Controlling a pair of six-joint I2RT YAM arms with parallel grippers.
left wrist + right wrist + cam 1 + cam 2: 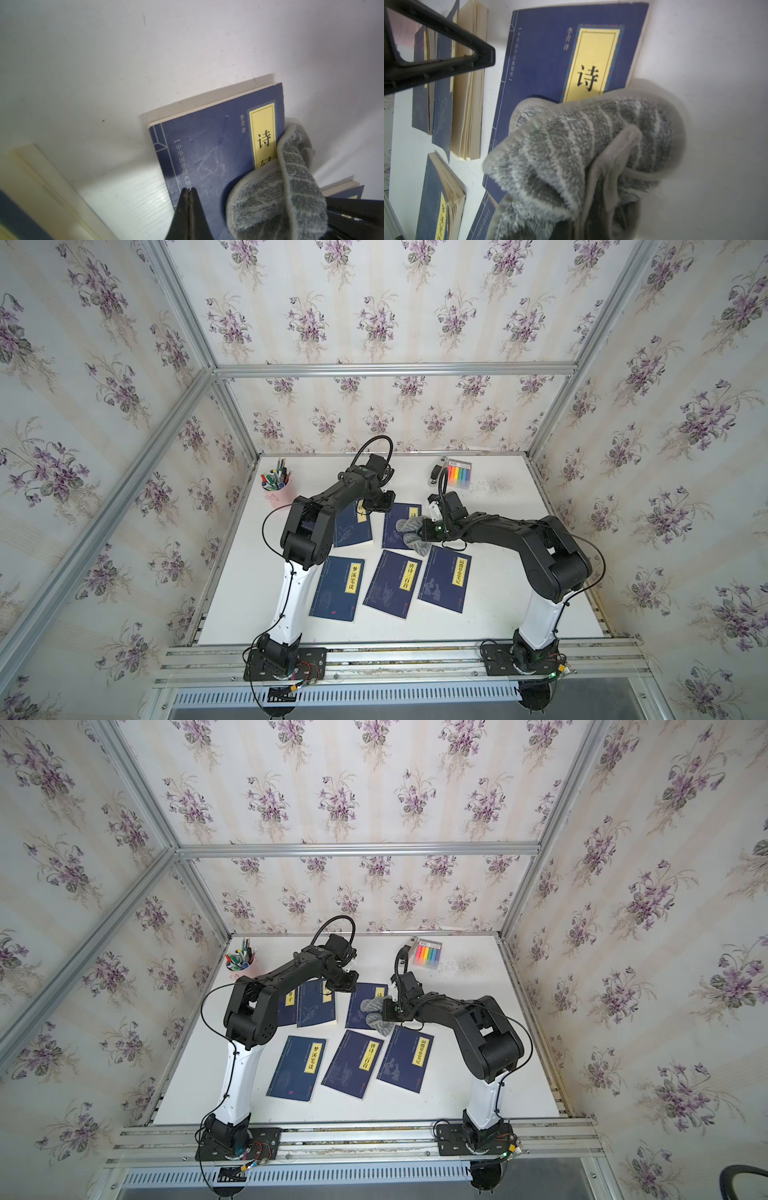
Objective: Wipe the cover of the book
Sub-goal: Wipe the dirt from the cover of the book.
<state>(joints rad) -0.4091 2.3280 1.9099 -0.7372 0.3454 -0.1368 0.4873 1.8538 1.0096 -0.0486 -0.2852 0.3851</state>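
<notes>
Right gripper [419,531] hung just beyond the near row of three dark-blue paperbacks [392,583] at 6 o'clock. Its jaws were buried in, and clamped on, a bunched grey striped terry cloth [581,145]. The cloth lay on the 3 o'clock half of the task's dark-blue paperback with the yellow title label [546,62]. That book sat flat just past the table's centre toward 12 o'clock, and part of the wad overhung onto the white tabletop [83,62].

Left gripper [189,193], fingers pressed together and empty, stood at the book's 9 o'clock edge; whether it touched the cover I could not tell.

To wipe well, I judged, the cloth should be pressed flat and drawn toward 9 o'clock in overlapping strokes. The left tip should pin that edge so the light book would not slide into the neighbouring dark-blue paperback [353,526].

Farther off, a pink pen cup [276,489] stood at 11 o'clock and a clear pack of coloured highlighters [459,472] at 1 o'clock.
</notes>
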